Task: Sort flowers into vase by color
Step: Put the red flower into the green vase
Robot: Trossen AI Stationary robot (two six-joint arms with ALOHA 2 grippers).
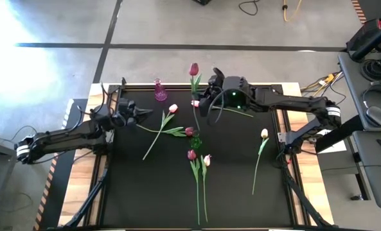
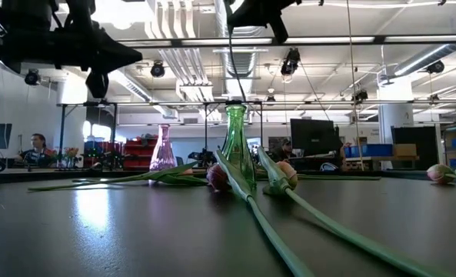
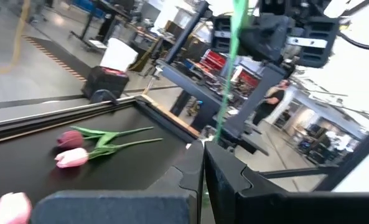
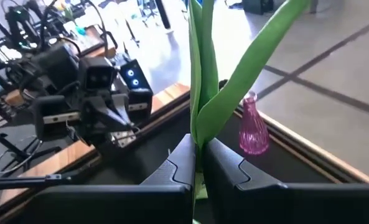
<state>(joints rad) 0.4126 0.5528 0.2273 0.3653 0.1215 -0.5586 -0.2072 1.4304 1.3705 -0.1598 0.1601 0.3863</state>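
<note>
My right gripper is shut on a dark magenta tulip, held upright over the green vase. Its thin stem runs down to the vase mouth; whether the end is inside, I cannot tell. The pink vase stands at the far edge. My left gripper hovers shut and empty over the table's left side. Lying flat are a pale tulip, a dark one, a dark and pale pair, and a pale one on the right. My right gripper pinches the tulip's green stem between its two fingers, just where the long leaves branch off. The fingers come nearly level from the table's right side and lie across the stem. The tulip stands upright with its head above the fingers and its lower stem hanging toward the green vase.
Another pale tulip head lies under my right gripper, its stem running toward the right. Long stems stretch toward the near edge. A raised frame borders the black mat. People and equipment show in the room beyond.
</note>
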